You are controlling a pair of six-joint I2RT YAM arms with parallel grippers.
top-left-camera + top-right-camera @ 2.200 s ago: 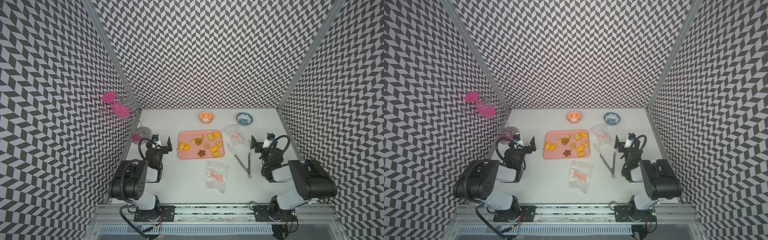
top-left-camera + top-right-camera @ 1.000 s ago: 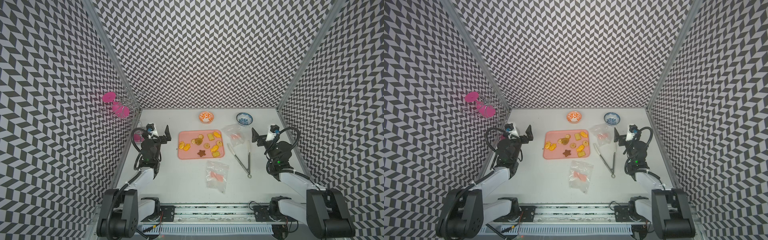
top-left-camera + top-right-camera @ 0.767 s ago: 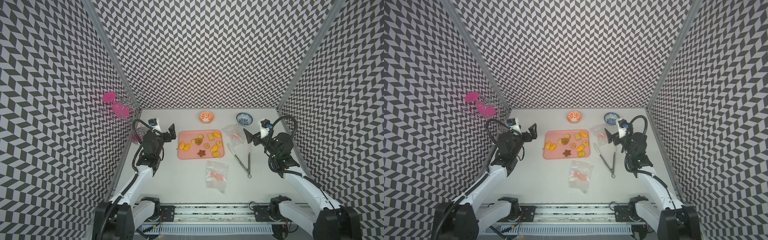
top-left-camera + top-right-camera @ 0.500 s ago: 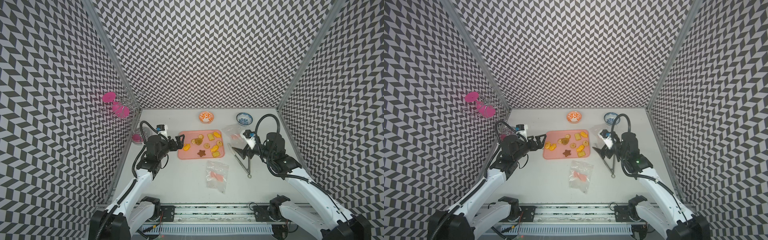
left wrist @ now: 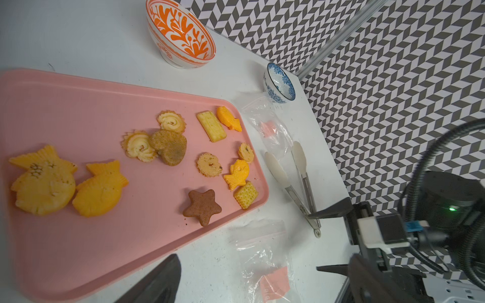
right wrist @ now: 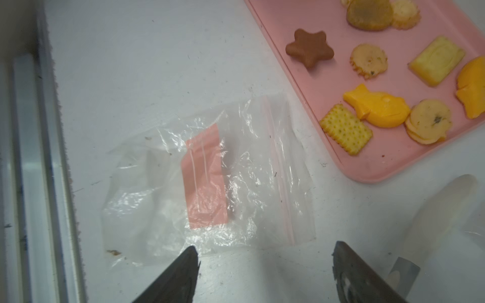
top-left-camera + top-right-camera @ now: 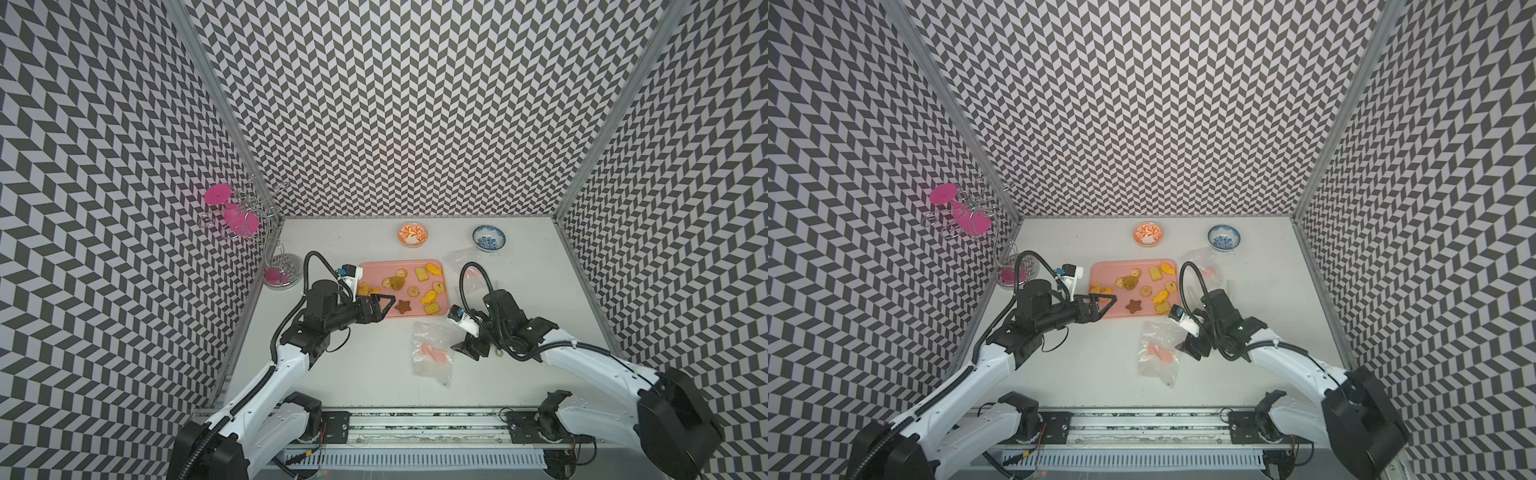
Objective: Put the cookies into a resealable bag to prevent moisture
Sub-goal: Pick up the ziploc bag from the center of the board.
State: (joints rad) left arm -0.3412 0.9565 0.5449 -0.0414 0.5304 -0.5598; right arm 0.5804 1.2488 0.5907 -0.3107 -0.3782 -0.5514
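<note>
The cookies [image 7: 409, 286] lie spread on a pink tray [image 7: 374, 270], among them a dark brown star [image 5: 202, 207]. A clear resealable bag [image 7: 432, 353] with a pink label lies flat in front of the tray, its zip end toward the tray [image 6: 367, 168]. My left gripper [image 7: 384, 309] hovers open over the tray's front left edge, close to the star [image 7: 1134, 306]. In the left wrist view both of its fingers [image 5: 157, 283] show. My right gripper [image 6: 265, 248] stands open just beside the bag [image 6: 204, 178], with nothing between its fingers.
An orange bowl [image 7: 412, 234] and a blue bowl [image 7: 489, 238] stand at the back. A second clear bag [image 7: 467, 270] lies right of the tray. Metal tongs [image 5: 294, 178] lie under my right arm. A wire stand [image 7: 282, 270] with pink glasses is at the far left.
Both arms have unfolded and reached inward. The left gripper came to the tray's front left edge. The right gripper swung past the tongs and down beside the front bag.
</note>
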